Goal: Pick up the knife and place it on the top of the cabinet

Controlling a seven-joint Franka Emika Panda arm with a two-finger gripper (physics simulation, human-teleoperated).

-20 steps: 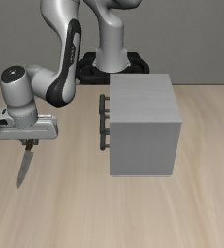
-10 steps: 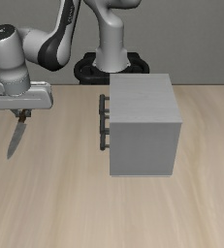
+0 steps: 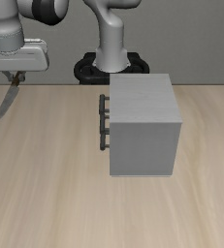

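Pale wood-grain counter (image 3: 55, 194); plain grey wall (image 3: 201, 39) behind. Grey cabinet (image 3: 143, 121) centre-right, dark handles (image 3: 105, 124) on exterior view's left face. Claw (image 3: 16, 75) clamped on knife (image 3: 7, 97), blade hanging down above counter, well apart from cabinet.

One camera stands high in front of the robot (image 3: 112, 44), tilted down and fairly near. The cabinet (image 3: 143, 121) sits mid-view, and the arm (image 3: 48, 8) is apparently cropped at the upper edge.

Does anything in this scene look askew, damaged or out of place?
Nothing looks damaged or spilled. The knife hangs slanted, blade down, from the gripper at the exterior view's left, apart from the upright cabinet.
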